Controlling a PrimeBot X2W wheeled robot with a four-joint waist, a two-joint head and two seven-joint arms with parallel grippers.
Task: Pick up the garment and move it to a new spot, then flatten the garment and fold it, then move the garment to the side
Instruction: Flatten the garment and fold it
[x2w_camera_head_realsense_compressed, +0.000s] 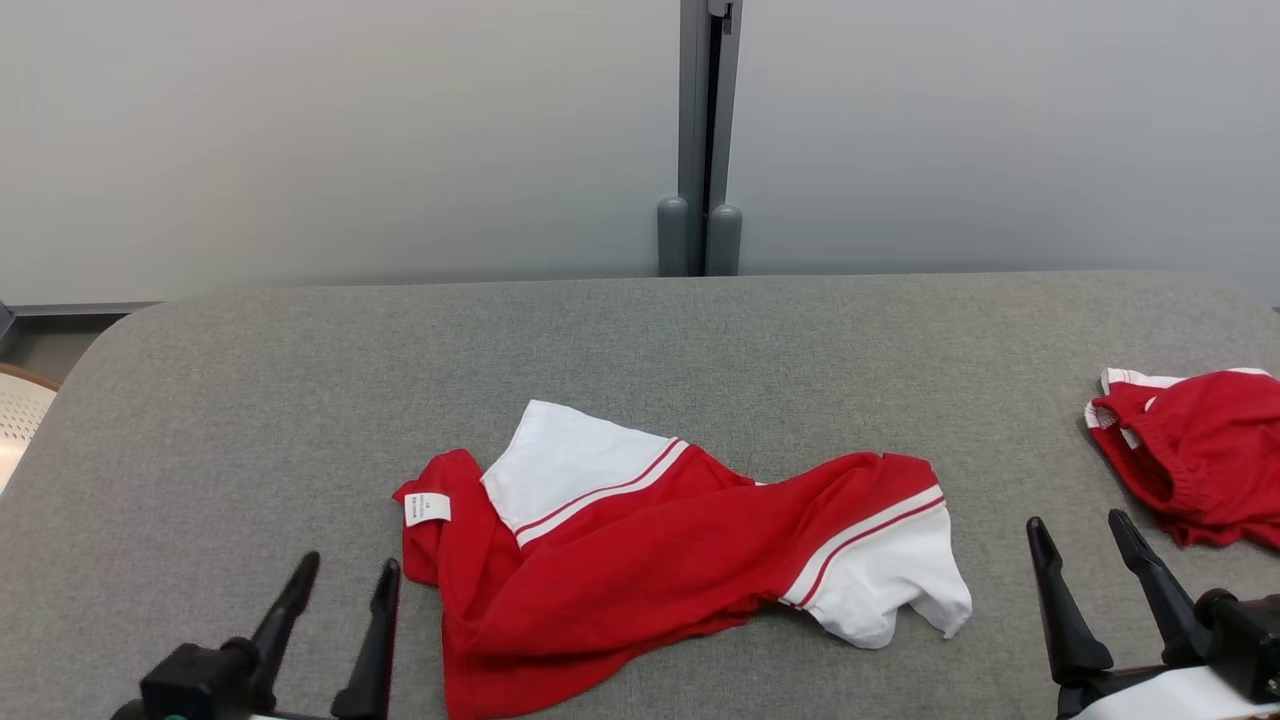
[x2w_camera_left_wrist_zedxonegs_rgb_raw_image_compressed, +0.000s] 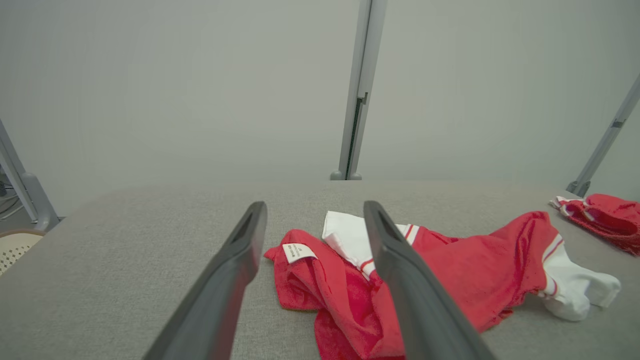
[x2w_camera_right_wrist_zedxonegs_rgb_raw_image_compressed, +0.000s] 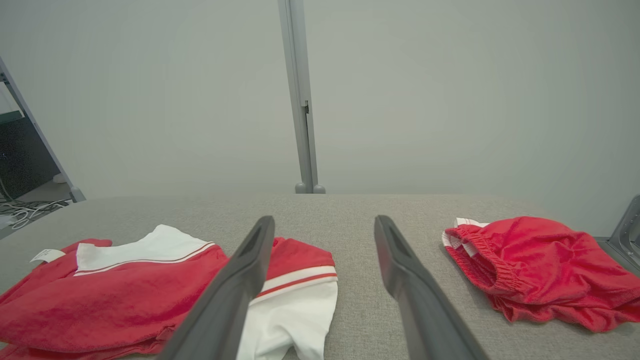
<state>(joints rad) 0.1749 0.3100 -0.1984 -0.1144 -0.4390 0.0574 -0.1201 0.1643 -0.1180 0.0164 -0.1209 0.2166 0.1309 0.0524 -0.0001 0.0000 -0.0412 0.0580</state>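
Pretty sure I'm driving in a lab or test room, not anyone's home: a big grey fabric-topped table (x2w_camera_head_realsense_compressed: 640, 330), blank pale partition panels (x2w_camera_head_realsense_compressed: 300, 130) joined by a grey metal post (x2w_camera_head_realsense_compressed: 705, 120), a bare frame strut (x2w_camera_left_wrist_zedxonegs_rgb_raw_image_compressed: 605, 140), and loose cables (x2w_camera_right_wrist_zedxonegs_rgb_raw_image_compressed: 30, 210) on the floor.

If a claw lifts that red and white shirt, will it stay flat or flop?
Probably flop: the red and white shirt already lies crumpled in soft folds. Pushed, it would likely bunch on the grey fabric surface rather than slide.
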